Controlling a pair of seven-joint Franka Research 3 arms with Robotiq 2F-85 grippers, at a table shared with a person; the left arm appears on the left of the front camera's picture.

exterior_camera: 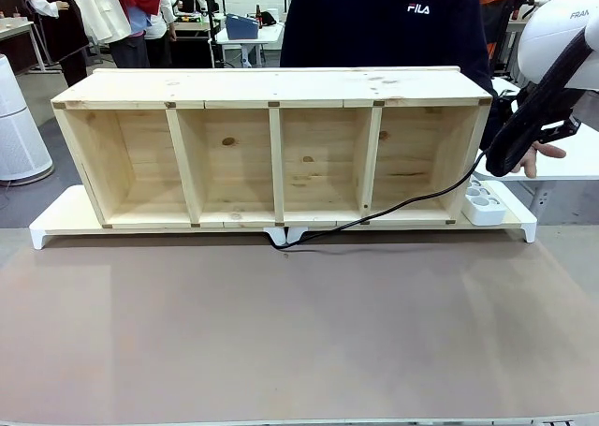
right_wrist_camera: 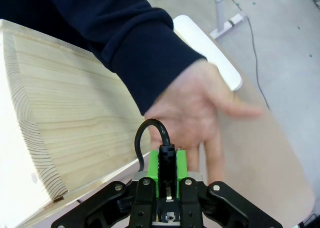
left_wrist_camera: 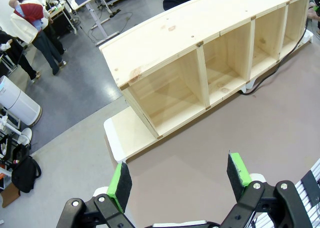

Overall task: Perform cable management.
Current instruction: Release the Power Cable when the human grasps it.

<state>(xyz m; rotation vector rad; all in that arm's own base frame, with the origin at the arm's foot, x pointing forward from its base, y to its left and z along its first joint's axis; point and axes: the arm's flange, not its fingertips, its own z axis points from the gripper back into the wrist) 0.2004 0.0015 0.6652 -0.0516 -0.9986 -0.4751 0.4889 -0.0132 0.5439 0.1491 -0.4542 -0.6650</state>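
Observation:
The thin black cable (exterior_camera: pixel 412 206) runs from under the middle of the wooden shelf (exterior_camera: pixel 271 98) along its front, up to the right end. In the right wrist view my right gripper (right_wrist_camera: pixel 167 170) is shut on the cable's plug end (right_wrist_camera: pixel 165 155), and the cord (right_wrist_camera: pixel 142 133) loops out above the green pads. A person's open hand (right_wrist_camera: pixel 192 112) in a navy sleeve is just beyond the plug. My left gripper (left_wrist_camera: pixel 179 180) hangs open high above the brown table, left of the shelf (left_wrist_camera: pixel 210 52), with nothing between its pads. The cable (left_wrist_camera: pixel 260 82) shows far off.
The shelf has several open compartments and stands on a long white riser (exterior_camera: pixel 56 225). A white power strip (exterior_camera: pixel 482 201) lies on the riser's right end. The person stands behind the shelf. The brown table top (exterior_camera: pixel 299 332) spreads in front.

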